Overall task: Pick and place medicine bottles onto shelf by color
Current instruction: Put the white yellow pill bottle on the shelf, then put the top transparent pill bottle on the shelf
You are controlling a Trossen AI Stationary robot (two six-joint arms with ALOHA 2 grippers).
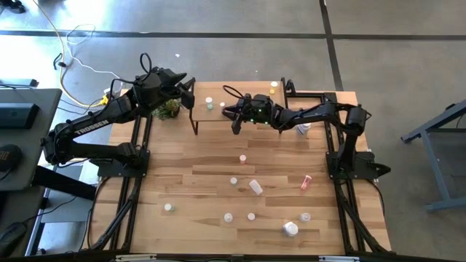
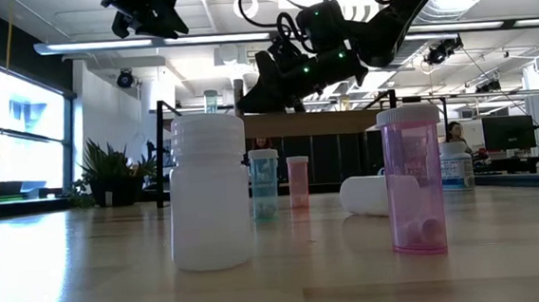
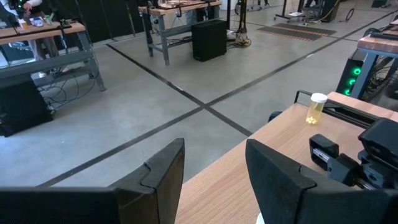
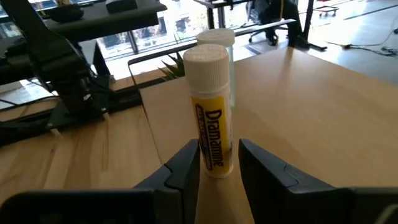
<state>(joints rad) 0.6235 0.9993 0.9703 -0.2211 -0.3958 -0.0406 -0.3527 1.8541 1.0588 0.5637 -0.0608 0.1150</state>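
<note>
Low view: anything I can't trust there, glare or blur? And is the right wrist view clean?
Low view: bright windows and ceiling lights backlight both arms into silhouettes; the near white bottle and pink bottle loom large. Right wrist view: the yellow-labelled tube reads sharp between the right gripper fingers; windows behind are washed out.

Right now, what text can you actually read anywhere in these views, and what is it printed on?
"Dramamine", black letters running up the yellow label of the white-capped tube, standing on the shelf in front of the right gripper.
"TROSSEN", white letters along the left arm in the high view.
Labels on the other medicine bottles: too small or blurred to read.
</note>
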